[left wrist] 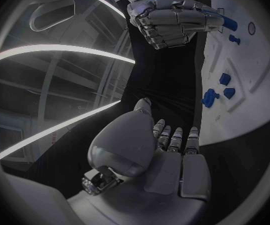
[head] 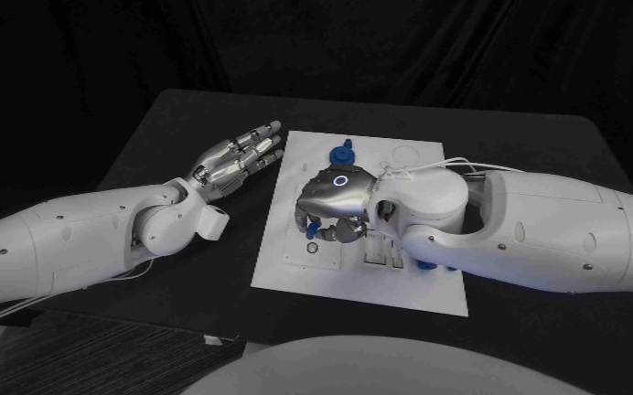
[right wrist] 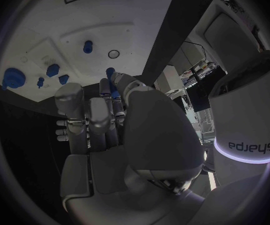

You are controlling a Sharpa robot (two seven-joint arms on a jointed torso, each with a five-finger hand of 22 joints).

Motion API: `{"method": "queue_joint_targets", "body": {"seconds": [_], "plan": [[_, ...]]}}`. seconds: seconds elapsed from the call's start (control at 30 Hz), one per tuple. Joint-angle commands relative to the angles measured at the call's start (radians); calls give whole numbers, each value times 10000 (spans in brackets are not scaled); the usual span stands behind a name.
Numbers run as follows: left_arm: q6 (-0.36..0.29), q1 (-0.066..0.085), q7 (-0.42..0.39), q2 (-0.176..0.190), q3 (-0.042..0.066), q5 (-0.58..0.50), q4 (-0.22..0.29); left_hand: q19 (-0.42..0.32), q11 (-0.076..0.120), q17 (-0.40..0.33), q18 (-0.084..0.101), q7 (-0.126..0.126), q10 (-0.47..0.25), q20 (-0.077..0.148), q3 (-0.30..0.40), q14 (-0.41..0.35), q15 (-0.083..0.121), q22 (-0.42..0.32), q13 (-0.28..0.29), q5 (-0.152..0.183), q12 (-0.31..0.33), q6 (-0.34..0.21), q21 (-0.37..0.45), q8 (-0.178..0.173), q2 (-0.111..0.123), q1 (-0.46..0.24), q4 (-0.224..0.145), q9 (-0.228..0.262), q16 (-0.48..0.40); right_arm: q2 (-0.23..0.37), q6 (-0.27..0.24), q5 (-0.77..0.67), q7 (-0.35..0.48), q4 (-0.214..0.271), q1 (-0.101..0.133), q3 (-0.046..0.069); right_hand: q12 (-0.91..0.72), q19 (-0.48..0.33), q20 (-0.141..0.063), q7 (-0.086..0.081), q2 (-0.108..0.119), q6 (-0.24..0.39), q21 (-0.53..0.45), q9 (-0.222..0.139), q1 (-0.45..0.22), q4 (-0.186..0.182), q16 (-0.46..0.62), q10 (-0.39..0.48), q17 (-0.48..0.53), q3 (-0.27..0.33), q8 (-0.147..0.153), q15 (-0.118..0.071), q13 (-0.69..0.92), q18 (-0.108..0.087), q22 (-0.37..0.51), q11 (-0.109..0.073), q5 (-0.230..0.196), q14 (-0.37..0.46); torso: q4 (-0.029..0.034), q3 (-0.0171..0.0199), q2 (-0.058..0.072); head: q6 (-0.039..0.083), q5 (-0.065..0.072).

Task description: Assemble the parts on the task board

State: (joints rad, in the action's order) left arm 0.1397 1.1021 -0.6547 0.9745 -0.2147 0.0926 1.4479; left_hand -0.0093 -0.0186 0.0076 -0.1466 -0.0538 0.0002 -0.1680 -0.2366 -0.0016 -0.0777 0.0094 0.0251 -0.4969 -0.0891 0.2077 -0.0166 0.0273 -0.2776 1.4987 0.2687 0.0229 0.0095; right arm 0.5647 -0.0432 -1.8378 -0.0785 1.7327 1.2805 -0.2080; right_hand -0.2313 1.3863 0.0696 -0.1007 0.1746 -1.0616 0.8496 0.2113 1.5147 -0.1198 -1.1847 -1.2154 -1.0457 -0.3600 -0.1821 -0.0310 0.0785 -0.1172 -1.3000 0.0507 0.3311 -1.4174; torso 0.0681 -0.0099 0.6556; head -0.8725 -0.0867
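Before me stands the black table (head: 172, 130), its dark top reaching left, right and far. Behind its far edge hangs a black curtain (head: 330, 20), draped in soft folds across the whole back of the scene.

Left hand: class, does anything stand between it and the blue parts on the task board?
Nothing visible does. The left hand lies open over bare table beside the task board; the nearest blue part sits just past the board's edge. The right hand holds another part further along.

a black curtain (head: 396, 29) hangs behind the black table (head: 158, 139).
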Motion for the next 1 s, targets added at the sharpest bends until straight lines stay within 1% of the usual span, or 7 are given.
{"method": "queue_joint_targets", "body": {"seconds": [0.03,0.27,0.4,0.5,0.7,1.0], "plan": [[71,-13,-141,-1,9,-5,35,101,-80,-76,-36,-16,23,-18,296,16,-120,-76,-74,-104,-188,108,159,121,80,177,-119,89,-95,-104,638,-471,-304,-68,-80,5,209,-59,8,-116,-272,-348,-288,739,297,68,243,-86,136,-232,-380,16,-62,-42,-1105,-34,-35,65,-2,-1,-6,-2,-6],[74,-14,-146,21,9,-5,50,102,-79,-76,-38,-17,23,-15,296,16,-117,-75,-74,-108,-189,116,158,125,86,180,-122,89,-95,-295,711,-824,-297,-236,-257,5,225,-78,12,-122,-266,-353,-302,750,272,81,275,-101,168,-224,-374,24,-58,-43,-1102,-29,-66,88,-9,-9,-16,-2,-17],[76,-15,-153,28,9,-5,54,102,-79,-76,-38,-17,23,-15,296,16,-117,-75,-74,-108,-189,116,158,125,86,180,-122,89,-95,-365,707,-878,-287,-293,-357,5,226,-81,13,-122,-266,-354,-309,750,270,81,280,-102,174,-223,-373,24,-58,-44,-1100,-29,-68,91,-7,-1,-16,-2,-22],[78,-15,-154,36,9,-5,56,102,-79,-76,-38,-17,23,-15,296,16,-117,-75,-74,-108,-189,116,158,125,86,180,-122,89,-95,-411,692,-896,-282,-330,-410,5,229,-91,14,-123,-266,-356,-336,753,264,84,295,-107,191,-221,-373,26,-57,-49,-1094,-29,-75,99,1,-2,-12,-2,-9],[88,-16,-155,43,9,-5,55,102,-79,-76,-38,-17,23,-15,296,16,-117,-75,-74,-108,-189,116,158,125,86,180,-122,89,-95,-462,697,-910,-294,-386,-460,5,233,-104,16,-122,-265,-358,-351,759,254,95,312,-123,208,-219,-368,28,-52,-52,-1091,-31,-85,111,-4,-10,-24,-2,-13],[110,-26,-158,30,9,-5,39,103,-77,-76,-40,-17,23,-15,299,16,-119,-72,-74,-111,-186,120,157,129,90,185,-125,89,-95,-500,734,-915,-301,-462,-526,5,239,-128,18,-121,-260,-349,-391,765,252,118,340,-144,236,-220,-356,28,-46,-59,-1082,-35,-89,131,-8,0,-6,-2,6]]}}
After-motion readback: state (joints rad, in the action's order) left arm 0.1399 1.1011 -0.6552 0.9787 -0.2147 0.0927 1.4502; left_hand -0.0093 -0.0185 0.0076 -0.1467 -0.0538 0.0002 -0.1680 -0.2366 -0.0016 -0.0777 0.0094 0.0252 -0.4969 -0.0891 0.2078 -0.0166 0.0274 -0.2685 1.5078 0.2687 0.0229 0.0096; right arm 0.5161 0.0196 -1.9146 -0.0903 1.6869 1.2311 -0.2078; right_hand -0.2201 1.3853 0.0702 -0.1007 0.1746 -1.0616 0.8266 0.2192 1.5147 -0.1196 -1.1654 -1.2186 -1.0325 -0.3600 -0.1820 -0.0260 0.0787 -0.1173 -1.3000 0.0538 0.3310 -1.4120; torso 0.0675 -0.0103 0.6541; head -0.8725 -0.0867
